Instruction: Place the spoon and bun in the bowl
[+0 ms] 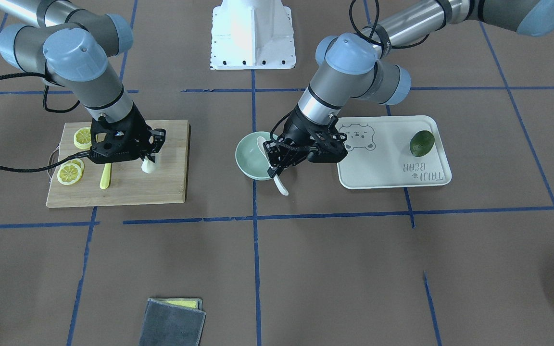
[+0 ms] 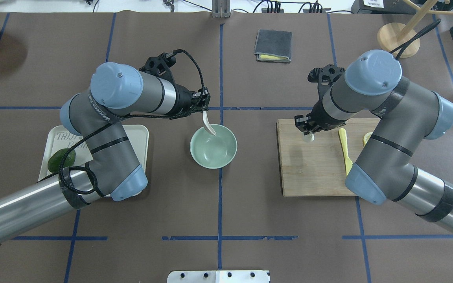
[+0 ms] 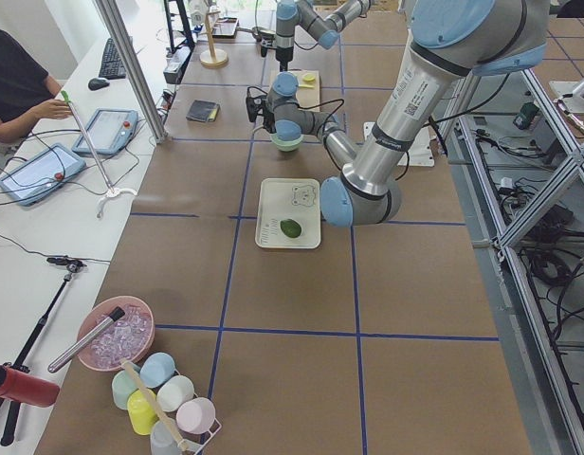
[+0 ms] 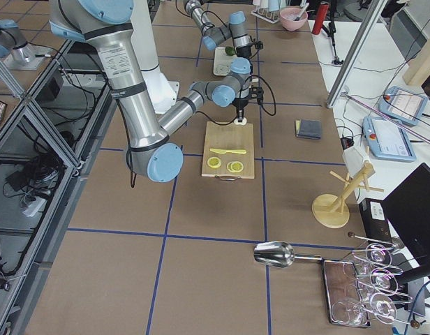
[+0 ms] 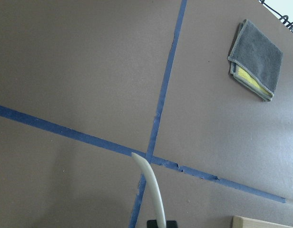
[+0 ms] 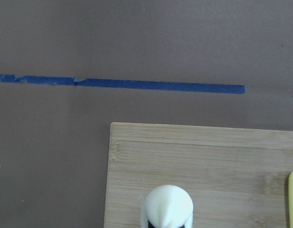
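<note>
The pale mint-green bowl (image 2: 213, 151) stands at the table's middle, and also shows in the front view (image 1: 245, 158). My left gripper (image 2: 204, 112) is shut on the whitish spoon (image 2: 209, 125) and holds it tilted over the bowl's far rim. The scoop hangs over the bowl and the handle (image 1: 282, 186) sticks out past the rim. The left wrist view shows only the spoon's handle (image 5: 153, 190). My right gripper (image 2: 307, 131) is shut on the white bun (image 2: 308, 137) at the cutting board's far left corner. The bun also shows in the front view (image 1: 148, 166) and in the right wrist view (image 6: 168, 206).
The bamboo cutting board (image 2: 313, 169) holds a yellow knife (image 2: 345, 147) and lemon slices (image 1: 70, 173). A white bear-print tray (image 1: 387, 163) with a green fruit (image 1: 421, 142) lies under my left arm. A folded grey cloth (image 2: 273, 46) lies at the far side.
</note>
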